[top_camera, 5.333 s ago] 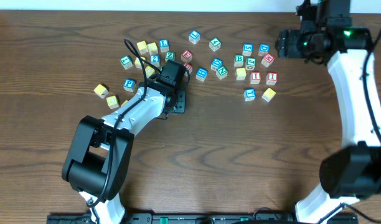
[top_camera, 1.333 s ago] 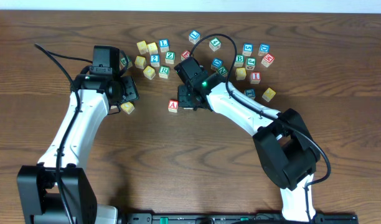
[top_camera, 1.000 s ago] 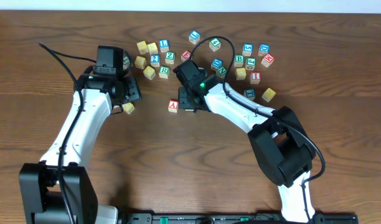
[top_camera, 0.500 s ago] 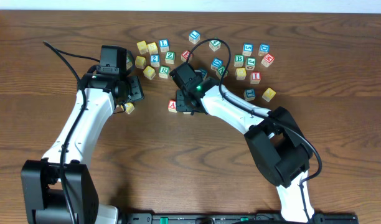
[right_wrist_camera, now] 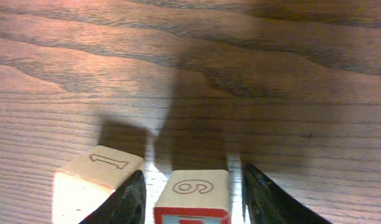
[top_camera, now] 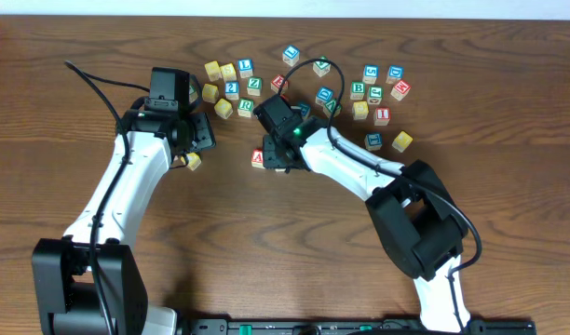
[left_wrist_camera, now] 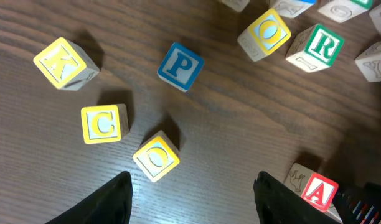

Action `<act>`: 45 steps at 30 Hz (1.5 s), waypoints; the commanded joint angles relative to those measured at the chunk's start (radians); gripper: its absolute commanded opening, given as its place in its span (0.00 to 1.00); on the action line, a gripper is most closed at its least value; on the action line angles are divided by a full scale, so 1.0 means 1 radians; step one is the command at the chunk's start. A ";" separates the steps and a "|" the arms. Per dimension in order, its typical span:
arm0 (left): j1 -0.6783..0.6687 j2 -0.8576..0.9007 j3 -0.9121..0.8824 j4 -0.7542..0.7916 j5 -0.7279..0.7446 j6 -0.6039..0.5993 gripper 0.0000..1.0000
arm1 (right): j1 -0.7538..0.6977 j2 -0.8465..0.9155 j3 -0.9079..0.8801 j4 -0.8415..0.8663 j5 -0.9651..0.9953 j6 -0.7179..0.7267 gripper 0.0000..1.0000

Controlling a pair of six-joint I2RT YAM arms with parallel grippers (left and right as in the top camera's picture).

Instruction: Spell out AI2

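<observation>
The right end effector [right_wrist_camera: 193, 175] is sitting released around a red-edged block [right_wrist_camera: 192, 194], which is standing on the table [right_wrist_camera: 240, 74] just beside the A block [top_camera: 258, 157]. It should be rising straight up, brushing neither; the left end effector [left_wrist_camera: 192, 186] is hovering spread and empty.

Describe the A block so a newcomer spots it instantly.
Below the block cluster at the table's far side, find the right hand. The A block sits beside it, toward the left arm: red-lettered, unlike the yellow O block farther along.
</observation>
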 commanded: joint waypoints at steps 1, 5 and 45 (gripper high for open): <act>-0.002 0.013 0.005 0.018 -0.006 0.002 0.62 | -0.033 -0.040 0.020 -0.014 -0.007 -0.002 0.47; -0.002 0.013 0.005 0.036 -0.006 0.002 0.62 | -0.053 -0.084 0.020 -0.029 -0.014 -0.035 0.49; -0.116 0.647 0.757 -0.110 -0.010 0.135 0.53 | -0.198 -0.222 0.018 -0.251 0.103 -0.138 0.58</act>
